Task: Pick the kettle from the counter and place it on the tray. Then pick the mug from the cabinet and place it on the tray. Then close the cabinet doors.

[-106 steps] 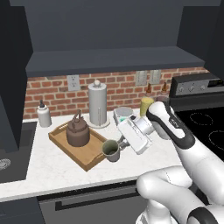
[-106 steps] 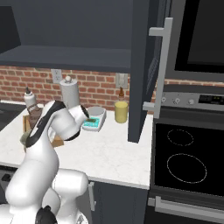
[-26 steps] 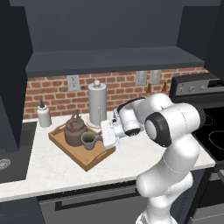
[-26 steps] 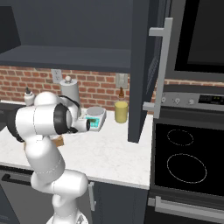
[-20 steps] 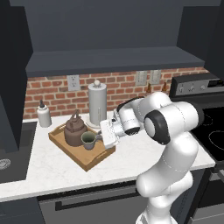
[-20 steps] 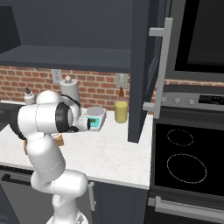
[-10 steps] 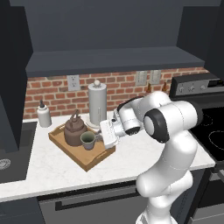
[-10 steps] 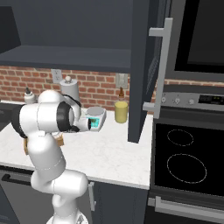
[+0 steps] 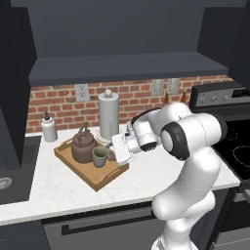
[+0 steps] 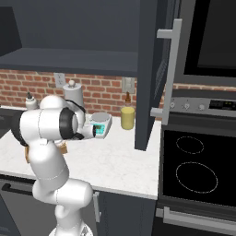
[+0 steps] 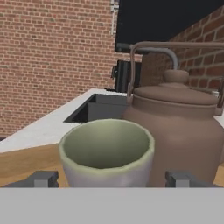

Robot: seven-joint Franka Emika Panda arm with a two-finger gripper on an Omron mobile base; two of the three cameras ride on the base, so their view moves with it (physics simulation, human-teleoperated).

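The dark-brown kettle (image 9: 82, 146) and the grey-green mug (image 9: 100, 156) stand side by side on the wooden tray (image 9: 83, 172), which rests on the white counter (image 9: 58, 190). My gripper (image 9: 110, 156) is level with the mug on its right side, open, one fingertip on each side with a gap to the mug. In the hand view the mug (image 11: 107, 153) sits close between the fingertips (image 11: 41, 178), with the kettle (image 11: 179, 127) just behind it. The cabinet (image 9: 122, 66) stands open, its right door (image 10: 159, 78) swung out over the counter.
A white paper-towel holder (image 9: 109, 117) and a small white bottle (image 9: 48, 129) stand at the brick wall behind the tray. A sink (image 9: 10, 173) lies to the left and the stove (image 10: 193, 166) to the right. A scale (image 10: 100, 124) and a yellow canister (image 10: 127, 117) sit near the open door.
Five seconds ago the gripper held the mug over the counter in front of the tray; now the mug stands on the tray. Over the last second the gripper has opened and let go of the mug.
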